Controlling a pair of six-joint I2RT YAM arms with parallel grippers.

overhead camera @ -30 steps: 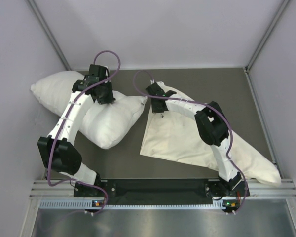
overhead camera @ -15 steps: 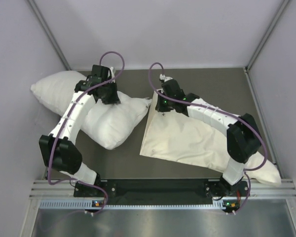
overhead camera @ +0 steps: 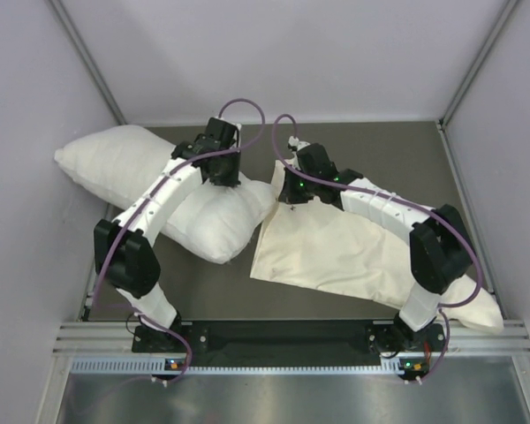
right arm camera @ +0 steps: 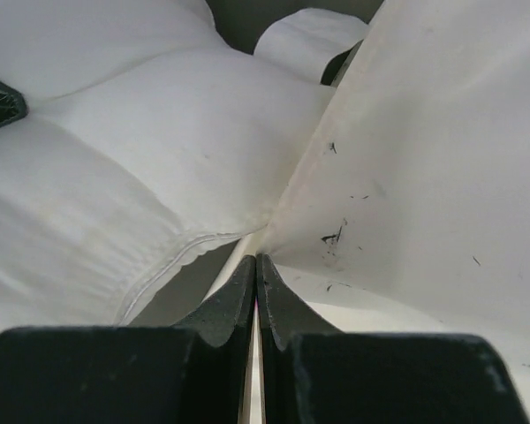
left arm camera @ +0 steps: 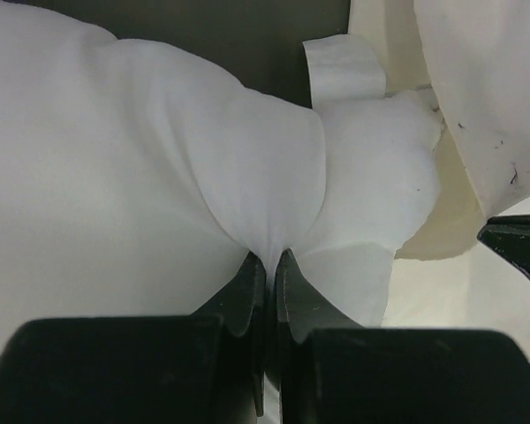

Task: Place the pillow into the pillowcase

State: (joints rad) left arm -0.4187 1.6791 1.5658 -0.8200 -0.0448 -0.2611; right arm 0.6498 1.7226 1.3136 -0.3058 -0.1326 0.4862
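Observation:
The plump white pillow [overhead camera: 141, 181] lies on the left of the table, its right corner [left arm camera: 380, 168] touching the pillowcase mouth. My left gripper [overhead camera: 225, 174] is shut on a pinch of pillow fabric [left arm camera: 269, 238] near that corner. The limp cream pillowcase [overhead camera: 353, 252] spreads across the right half, down to the near right edge. My right gripper [overhead camera: 287, 187] is shut on the pillowcase's upper edge [right arm camera: 336, 203] at its far left corner, holding it lifted beside the pillow [right arm camera: 159, 150]. The two grippers sit close together at the table's middle.
Grey walls close in the dark table [overhead camera: 371, 146] on the left, back and right. The pillow's left end presses against the left wall. A metal rail [overhead camera: 283, 340] with both arm bases runs along the near edge.
My left gripper has dragged the pillow to the right until its corner meets the pillowcase. My right arm stretched out and its gripper rose with the pillowcase edge.

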